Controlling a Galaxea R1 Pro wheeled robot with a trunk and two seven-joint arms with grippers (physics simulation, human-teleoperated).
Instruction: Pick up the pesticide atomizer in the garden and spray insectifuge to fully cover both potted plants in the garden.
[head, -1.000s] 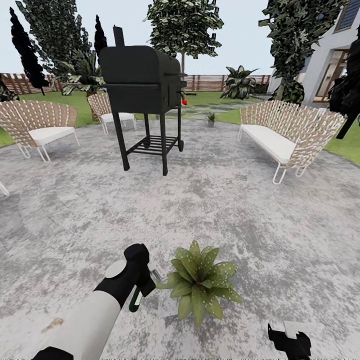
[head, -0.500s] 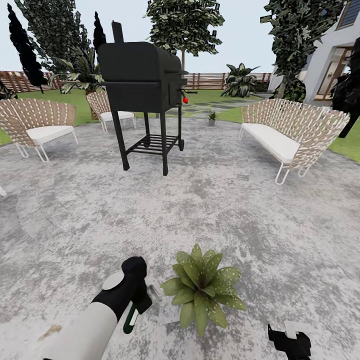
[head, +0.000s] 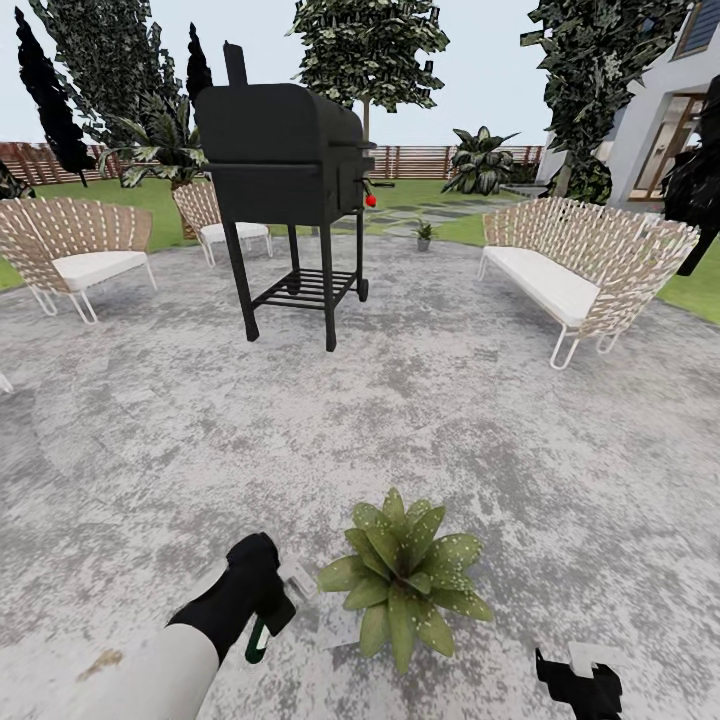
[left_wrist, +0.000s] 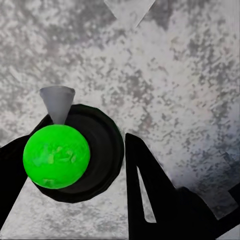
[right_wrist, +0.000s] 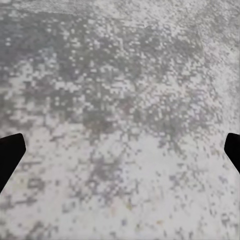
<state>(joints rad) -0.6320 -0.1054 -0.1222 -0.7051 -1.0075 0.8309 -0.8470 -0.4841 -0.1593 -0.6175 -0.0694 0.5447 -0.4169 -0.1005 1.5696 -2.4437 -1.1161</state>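
Note:
My left gripper (head: 266, 598) is shut on the pesticide atomizer (head: 257, 640), a slim dark green bottle hanging below the hand, its pale nozzle facing the near potted plant (head: 405, 580). That speckled rosette sits on the patio just right of the atomizer, a small gap between them. In the left wrist view the atomizer's bright green top (left_wrist: 56, 156) sits in a black ring between the dark fingers (left_wrist: 150, 200). The second potted plant (head: 424, 235) stands far off at the patio's back edge. My right gripper (head: 580, 682) is open over bare stone, its fingertips (right_wrist: 10, 155) wide apart.
A black grill (head: 285, 170) stands mid-patio ahead. Wicker chairs (head: 75, 250) are at the left and a wicker sofa (head: 580, 265) at the right. The grey stone patio (head: 400, 420) lies open between me and the grill. Lawn, fence and trees lie beyond.
My left arm has drawn back and lower toward me, carrying the atomizer a little away from the near plant. The right gripper has stayed put. The view shifted slightly at first.

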